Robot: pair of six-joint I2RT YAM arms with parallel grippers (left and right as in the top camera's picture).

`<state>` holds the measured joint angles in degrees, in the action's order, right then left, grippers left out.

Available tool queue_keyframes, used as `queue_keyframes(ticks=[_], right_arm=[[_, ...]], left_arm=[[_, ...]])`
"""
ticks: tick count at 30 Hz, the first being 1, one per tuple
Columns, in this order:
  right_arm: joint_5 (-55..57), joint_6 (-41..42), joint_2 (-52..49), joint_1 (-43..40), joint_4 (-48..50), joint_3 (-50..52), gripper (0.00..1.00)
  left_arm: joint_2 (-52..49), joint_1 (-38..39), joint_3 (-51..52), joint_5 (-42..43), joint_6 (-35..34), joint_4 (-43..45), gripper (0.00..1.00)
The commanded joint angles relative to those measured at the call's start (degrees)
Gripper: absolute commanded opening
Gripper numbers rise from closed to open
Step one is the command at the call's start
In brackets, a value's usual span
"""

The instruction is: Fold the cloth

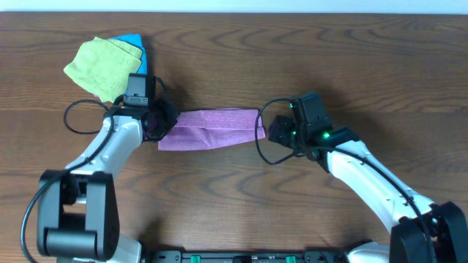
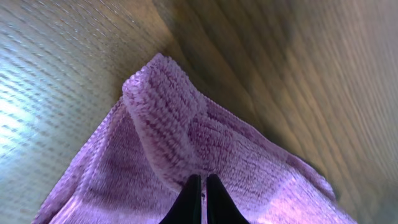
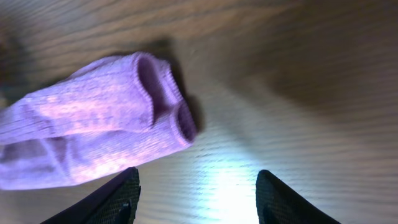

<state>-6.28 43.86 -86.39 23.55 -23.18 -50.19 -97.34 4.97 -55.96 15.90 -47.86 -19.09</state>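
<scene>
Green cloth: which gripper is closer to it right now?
Left. The left gripper sits just beside the green cloth, shut on the left end of the purple cloth. The right gripper is open off that cloth's right end, farther away.

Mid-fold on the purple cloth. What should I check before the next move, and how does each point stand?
1. Left gripper grips the cloth: ok, jaws shut on it.
2. Right gripper grips the cloth: not ok, jaws open, cloth end ahead of them.
3. Cloth lies as a folded strip between the arms: ok.
4. Green cloth and blue cloth lie apart from it: ok.
5. Layer edges line up: cannot tell.
</scene>
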Motion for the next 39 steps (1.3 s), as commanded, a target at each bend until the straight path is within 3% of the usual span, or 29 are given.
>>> queue_keyframes(ticks=[1,13,21,39], right_arm=[[-2.10,4.09,0.98,1.68,-0.20,-0.26,0.61],[0.94,7.41,-1.53,3.65,0.74,-0.15,0.65],[-0.42,11.43,-11.52,3.91,8.11,-0.13,0.64],[3.76,17.33,-19.12,8.41,16.83,-0.13,0.62]], left_arm=[[-2.10,0.04,-0.66,0.17,-1.44,0.72,0.06],[-7.96,0.09,-0.66,0.20,-1.49,1.22,0.06],[-8.00,0.09,-0.66,0.24,-1.46,1.36,0.06],[-8.00,0.09,-0.66,1.79,-1.31,0.87,0.06]])
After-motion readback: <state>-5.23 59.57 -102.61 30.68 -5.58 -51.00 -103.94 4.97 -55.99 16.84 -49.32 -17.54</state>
